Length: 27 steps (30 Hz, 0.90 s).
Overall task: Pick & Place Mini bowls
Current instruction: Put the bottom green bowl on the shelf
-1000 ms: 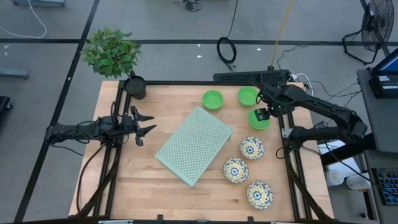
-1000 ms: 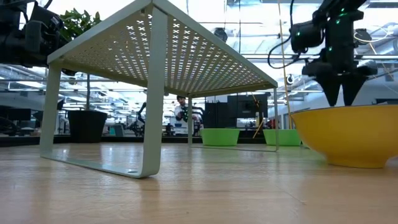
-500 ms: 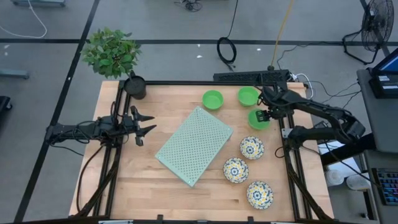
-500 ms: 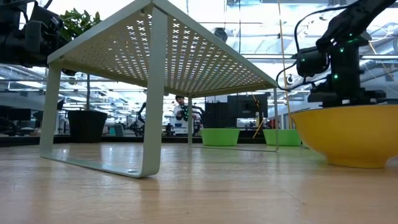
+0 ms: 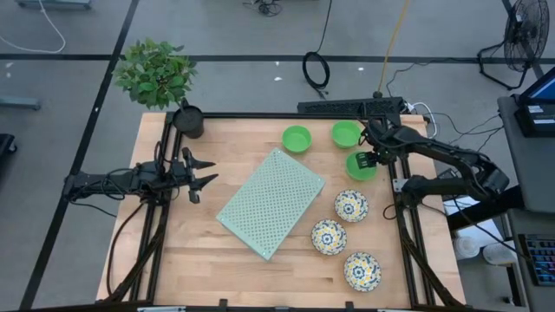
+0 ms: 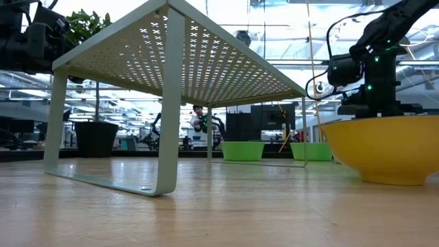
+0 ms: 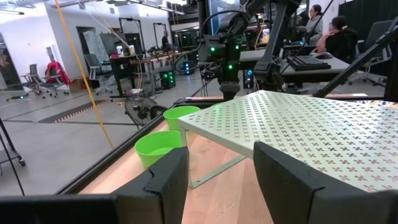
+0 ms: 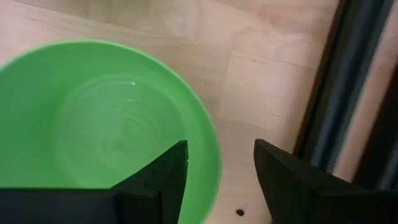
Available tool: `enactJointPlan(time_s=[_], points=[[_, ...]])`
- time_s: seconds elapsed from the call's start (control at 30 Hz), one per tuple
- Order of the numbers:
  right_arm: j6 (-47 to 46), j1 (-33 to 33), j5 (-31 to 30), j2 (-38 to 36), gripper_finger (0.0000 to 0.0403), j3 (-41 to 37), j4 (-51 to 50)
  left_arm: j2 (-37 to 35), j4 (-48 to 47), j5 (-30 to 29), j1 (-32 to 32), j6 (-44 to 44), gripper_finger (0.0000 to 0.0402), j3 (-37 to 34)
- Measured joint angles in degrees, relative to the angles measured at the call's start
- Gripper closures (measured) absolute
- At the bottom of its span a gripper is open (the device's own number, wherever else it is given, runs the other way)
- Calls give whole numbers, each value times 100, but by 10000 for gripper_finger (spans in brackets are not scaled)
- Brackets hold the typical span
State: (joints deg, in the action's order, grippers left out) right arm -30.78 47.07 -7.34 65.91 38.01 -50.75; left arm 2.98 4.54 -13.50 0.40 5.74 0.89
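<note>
My right tool (image 5: 371,159) straddles the right rim of a green bowl (image 5: 360,165) by the desk (image 5: 173,260) right edge rail; fingers (image 8: 158,180) apart, apparently not yet clamped. The wrist view alone shows the rim between them. My left tool (image 5: 201,171) waits open, left of the raised rack.

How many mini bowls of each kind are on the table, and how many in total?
Plain green mini bowls: 3
Floral mini bowls: 3
Total: 6
</note>
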Motion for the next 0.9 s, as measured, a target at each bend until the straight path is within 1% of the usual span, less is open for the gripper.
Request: enactJointPlan(time_s=[0.17,0.27,0.53,0.7,0.9], points=[[53,0,-3,2,239,-241,255,0,-1,0,0,0,220,0],[182,0,-5,2,239,-244,299,0,0,0,0,0,220,0],[161,0,20,0,247,-244,431,0,0,0,0,0,220,0],[151,12,305,0,248,-220,556,0,0,0,0,0,220,0],[156,28,289,-2,253,-200,524,0,0,0,0,0,220,0]])
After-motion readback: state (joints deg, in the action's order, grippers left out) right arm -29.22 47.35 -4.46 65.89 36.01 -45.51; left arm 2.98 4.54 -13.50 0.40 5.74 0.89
